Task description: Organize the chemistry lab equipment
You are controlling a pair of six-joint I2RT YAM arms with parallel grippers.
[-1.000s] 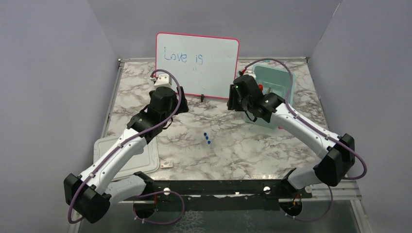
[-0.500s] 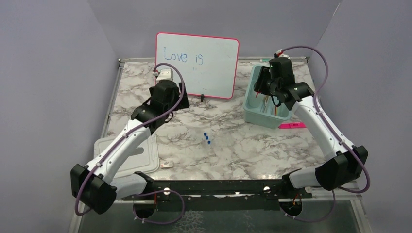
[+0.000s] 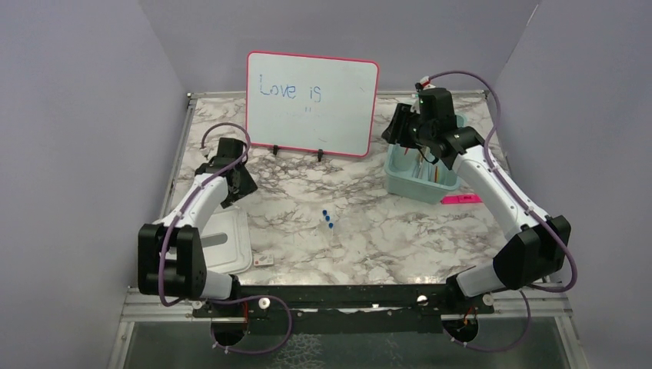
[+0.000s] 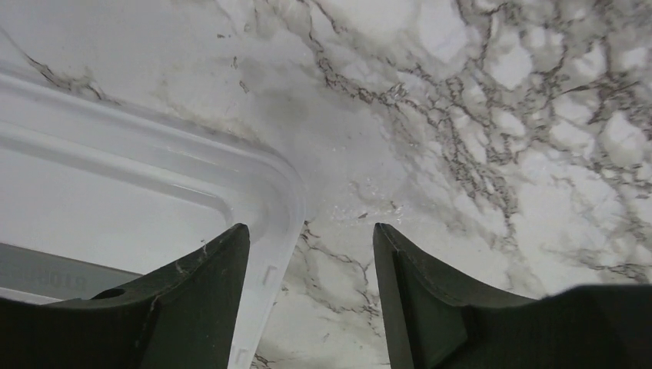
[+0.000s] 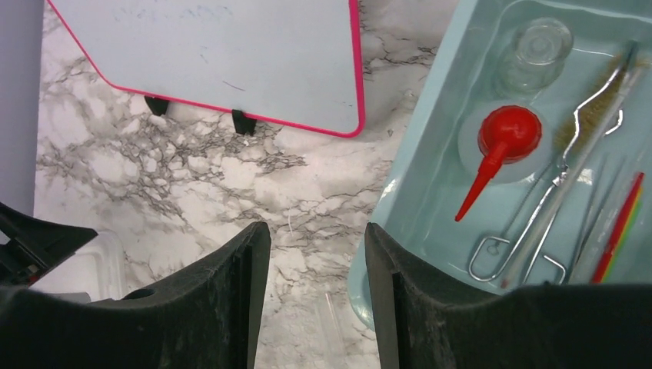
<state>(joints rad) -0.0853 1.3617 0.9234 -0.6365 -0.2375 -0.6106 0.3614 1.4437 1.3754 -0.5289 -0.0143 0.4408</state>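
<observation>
In the right wrist view a teal bin (image 5: 430,165) holds a clear squeeze bottle with a red nozzle (image 5: 503,138), a little glass beaker (image 5: 540,48), metal tongs (image 5: 538,223), a brown-bristled brush (image 5: 590,117) and a red tool (image 5: 620,229). My right gripper (image 5: 317,254) is open and empty, high above the bin's left rim (image 3: 394,165). Blue-capped tubes (image 3: 328,219) stand in a barely visible clear rack at the table's middle. My left gripper (image 4: 311,246) is open and empty, low over the corner of a white lid (image 4: 257,188).
The pink-framed whiteboard (image 3: 311,104) stands at the back centre. A pink marker (image 3: 461,199) lies in front of the bin. The white lid (image 3: 223,242) lies at the near left, with a small white piece (image 3: 263,260) to its right.
My left arm has swung back from the whiteboard's left end to the near left, over the lid. My right gripper rose over the bin, then shifted slightly left.
</observation>
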